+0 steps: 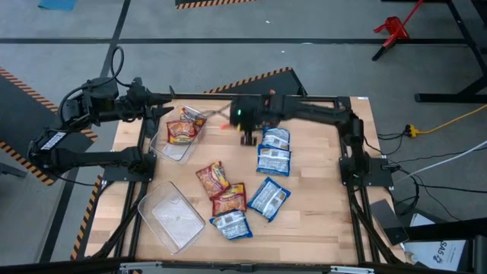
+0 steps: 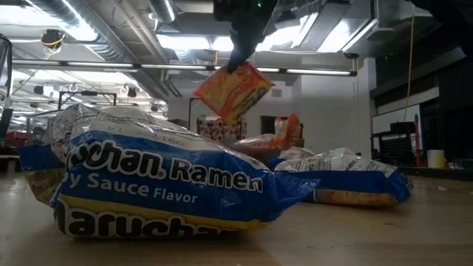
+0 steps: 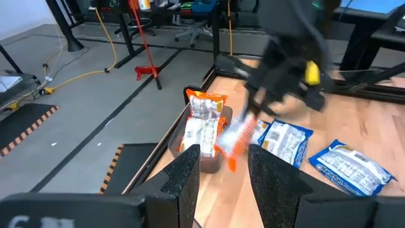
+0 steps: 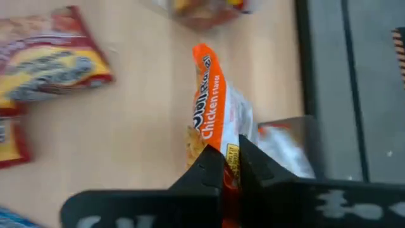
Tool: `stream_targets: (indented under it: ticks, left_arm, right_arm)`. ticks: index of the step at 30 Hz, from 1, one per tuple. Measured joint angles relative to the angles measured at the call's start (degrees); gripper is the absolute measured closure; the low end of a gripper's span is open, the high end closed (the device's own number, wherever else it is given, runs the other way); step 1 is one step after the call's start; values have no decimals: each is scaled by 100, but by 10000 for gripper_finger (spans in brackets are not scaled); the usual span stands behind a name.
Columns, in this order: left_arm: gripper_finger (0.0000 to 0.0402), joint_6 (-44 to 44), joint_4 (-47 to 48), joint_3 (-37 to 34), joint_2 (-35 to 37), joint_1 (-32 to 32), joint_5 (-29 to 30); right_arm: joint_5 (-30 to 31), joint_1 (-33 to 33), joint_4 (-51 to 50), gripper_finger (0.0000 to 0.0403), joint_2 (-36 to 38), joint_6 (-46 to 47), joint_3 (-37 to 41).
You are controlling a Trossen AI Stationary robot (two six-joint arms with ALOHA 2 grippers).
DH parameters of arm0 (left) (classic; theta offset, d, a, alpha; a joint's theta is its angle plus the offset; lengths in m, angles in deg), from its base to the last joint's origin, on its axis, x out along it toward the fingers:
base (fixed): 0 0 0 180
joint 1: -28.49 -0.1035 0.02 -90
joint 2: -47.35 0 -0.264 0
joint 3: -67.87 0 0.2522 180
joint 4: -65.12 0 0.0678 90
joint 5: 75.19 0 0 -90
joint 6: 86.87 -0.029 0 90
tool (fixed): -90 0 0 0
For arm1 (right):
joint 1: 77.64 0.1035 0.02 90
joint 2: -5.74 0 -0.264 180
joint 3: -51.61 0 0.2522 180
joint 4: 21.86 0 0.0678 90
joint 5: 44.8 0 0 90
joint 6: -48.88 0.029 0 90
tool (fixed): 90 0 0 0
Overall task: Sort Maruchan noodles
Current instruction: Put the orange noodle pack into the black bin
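Behind you is a grey workshop floor with hazard tape; in front, a pale wooden table [image 1: 312,213] with ramen packets scattered across its middle. Treat each packet as light, crinkly and slippery, with a brittle noodle block inside, so my advice is to pinch a sealed edge rather than squeeze the flat middle. Your right gripper [image 4: 232,166] does just that: its fingers are clamped on one end of an orange chicken-flavor packet [image 4: 211,101], which hangs in the air near the bin of orange packets [image 1: 178,131] at the middle of the table's far edge. The blue packets [image 1: 274,151] lie on the wood, the empty clear bin [image 1: 172,217] nearer you. Your left gripper [image 3: 223,166] waits by the bin of red packets, fingers apart, holding nothing.
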Motion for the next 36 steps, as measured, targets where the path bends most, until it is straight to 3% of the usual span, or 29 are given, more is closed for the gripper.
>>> stream_targets:
  ticks: [10, 18, 23, 36]
  left_arm:
    - [275, 8, -7, 0, -2, -2, 1148]
    - [275, 231, -7, 0, -2, 0, 2124]
    - [275, 490, -7, 0, -2, -2, 2540]
    - [275, 644, -7, 0, -2, -1, 2964]
  right_arm:
    - [-274, -1280, -42, 402, 0, -1899, -122]
    - [-1180, -1974, 167, 403, 2, -2752, 86]
    - [-1857, -2203, 639, 403, 2, -2873, 425]
    - [-2114, -2366, 1637, 403, 2, -3110, 1202]
